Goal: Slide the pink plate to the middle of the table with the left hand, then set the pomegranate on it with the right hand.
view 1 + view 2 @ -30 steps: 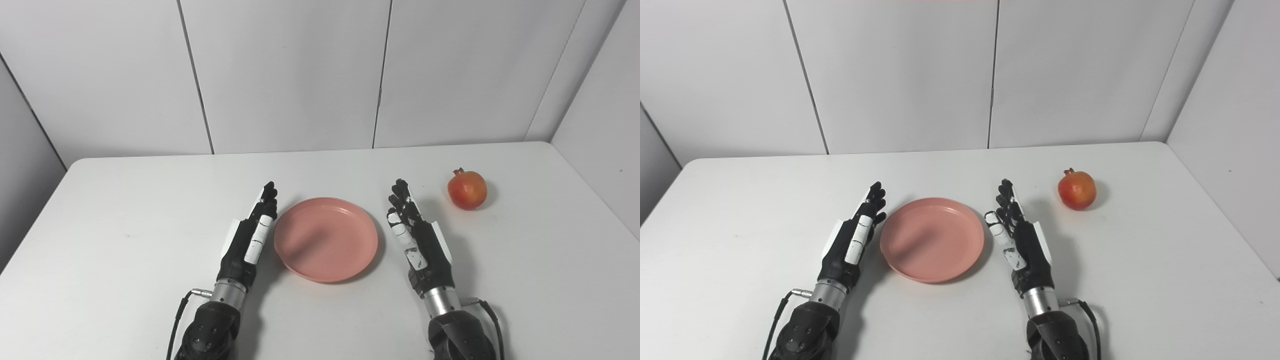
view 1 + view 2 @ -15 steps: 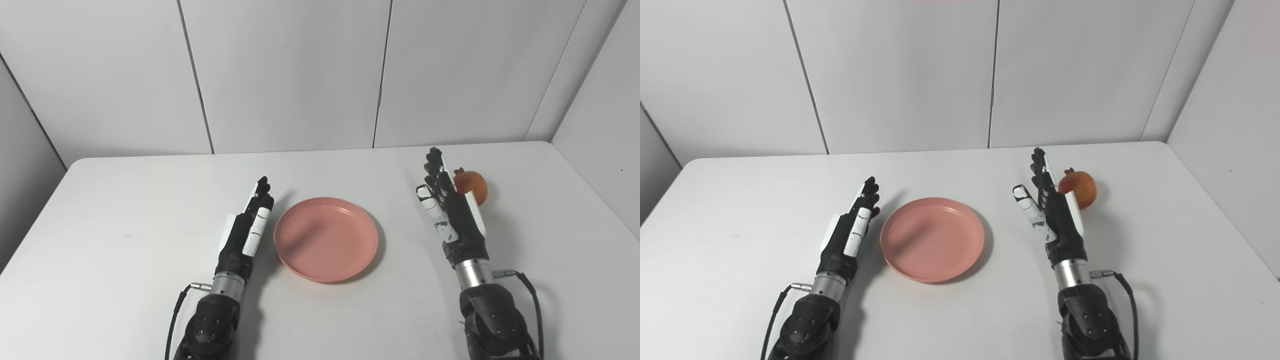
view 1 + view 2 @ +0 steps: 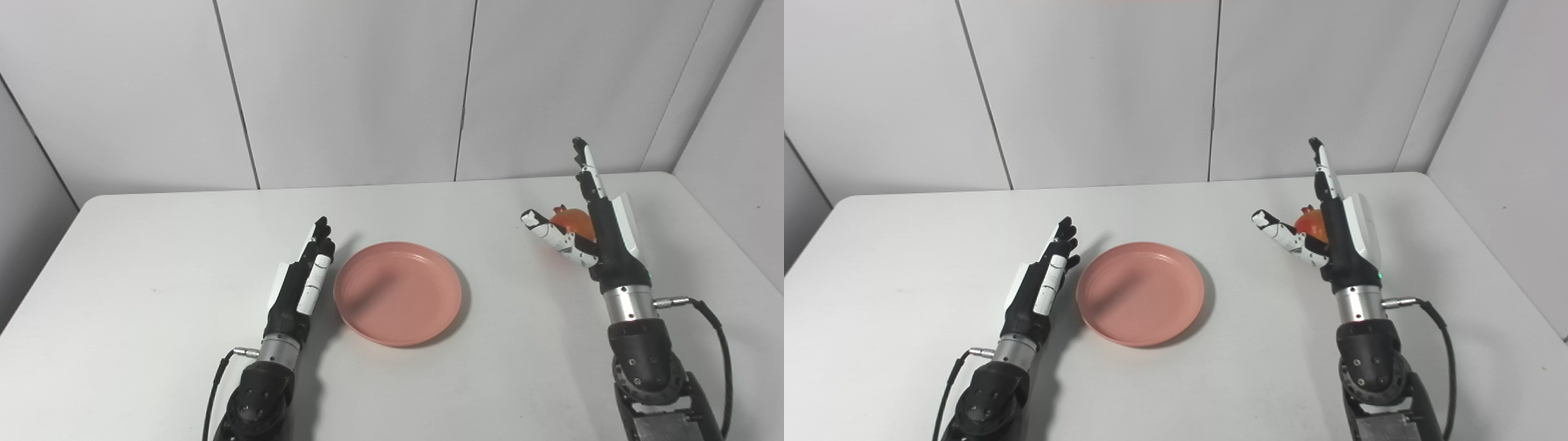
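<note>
The pink plate lies flat near the middle of the white table. My left hand rests open just left of the plate's rim, fingers stretched toward the wall, a small gap between them. My right hand is raised on the right, open, fingers pointing up and thumb spread to the left. The red-orange pomegranate sits on the table behind that hand and shows only between thumb and palm; whether the hand touches it I cannot tell.
White wall panels close off the back of the table, and another wall stands close to its right edge. A black cable loops from my right wrist.
My right hand has moved right and away from the plate, risen, and now stands in front of the pomegranate with the thumb spread. My left hand has stayed about where it was, just left of the plate.
</note>
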Controlling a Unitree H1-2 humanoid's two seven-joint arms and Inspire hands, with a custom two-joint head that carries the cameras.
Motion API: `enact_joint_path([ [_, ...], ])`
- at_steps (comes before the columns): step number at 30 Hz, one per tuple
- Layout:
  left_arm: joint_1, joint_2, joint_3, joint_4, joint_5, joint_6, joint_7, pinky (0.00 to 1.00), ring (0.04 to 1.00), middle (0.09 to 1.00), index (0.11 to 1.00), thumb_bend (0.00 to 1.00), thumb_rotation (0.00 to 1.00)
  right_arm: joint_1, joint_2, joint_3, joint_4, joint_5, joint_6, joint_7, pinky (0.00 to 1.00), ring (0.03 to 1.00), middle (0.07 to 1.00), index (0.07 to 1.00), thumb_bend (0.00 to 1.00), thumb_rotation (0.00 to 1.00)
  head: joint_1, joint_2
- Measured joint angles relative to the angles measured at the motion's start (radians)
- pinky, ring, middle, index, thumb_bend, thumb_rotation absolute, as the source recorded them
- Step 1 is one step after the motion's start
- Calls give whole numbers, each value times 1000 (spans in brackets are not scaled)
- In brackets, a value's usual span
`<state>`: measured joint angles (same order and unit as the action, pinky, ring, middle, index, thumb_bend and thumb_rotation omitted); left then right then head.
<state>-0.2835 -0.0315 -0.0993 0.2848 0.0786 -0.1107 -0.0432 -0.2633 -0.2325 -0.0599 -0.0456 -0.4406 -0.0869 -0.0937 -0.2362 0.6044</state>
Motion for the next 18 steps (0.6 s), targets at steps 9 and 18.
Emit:
enact_joint_path([
  [9,11,0,-3,-14,-17,0,-20,966,1000,1000,1000,700,1000,-19,-32,-4,14,-79,45,0,865,944,974,973,809,586,2,-6],
  [18,24,3,-8,-32,-19,0,-39,958,1000,1000,1000,698,1000,-69,-33,-14,95,-97,101,-19,781,905,956,961,878,492,3,0],
])
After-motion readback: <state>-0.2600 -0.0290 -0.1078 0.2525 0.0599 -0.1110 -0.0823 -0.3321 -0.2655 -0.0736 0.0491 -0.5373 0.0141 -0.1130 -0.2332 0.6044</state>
